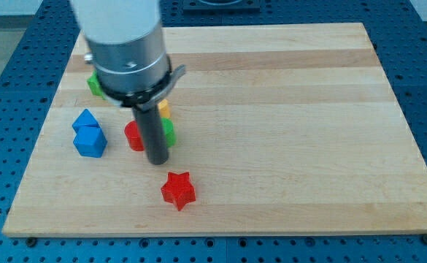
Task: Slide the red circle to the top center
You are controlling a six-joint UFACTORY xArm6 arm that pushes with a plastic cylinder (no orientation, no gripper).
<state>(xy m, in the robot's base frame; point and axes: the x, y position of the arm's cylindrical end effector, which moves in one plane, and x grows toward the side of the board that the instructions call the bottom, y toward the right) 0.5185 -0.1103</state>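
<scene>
On the wooden board (286,109), seen from our one camera view, most of the action is bunched up toward the view's left. Our arm (125,44) comes down from the view's top left, and the dark rod (152,131) hangs off it with my tip (157,161) sitting just right of the red circle (133,136), basically touching or super close, hard to call. No pincer on this rig, so nothing is released or clenched, it's just a plain rod.

That red circle is left of center, roughly mid-height on the board, half hidden by the rod. Right behind the rod we can spot a green block (168,131) and, just above it, a sliver of a yellow block (163,108); shapes are too covered to tell. Another green block (94,84) peeks out from under the arm further up-left.

Over on the left we've got two blue blocks snug together, the upper blue block (85,120) and the blue cube (90,141). Lower down sits the red star (178,190), below my tip and apart from it.
</scene>
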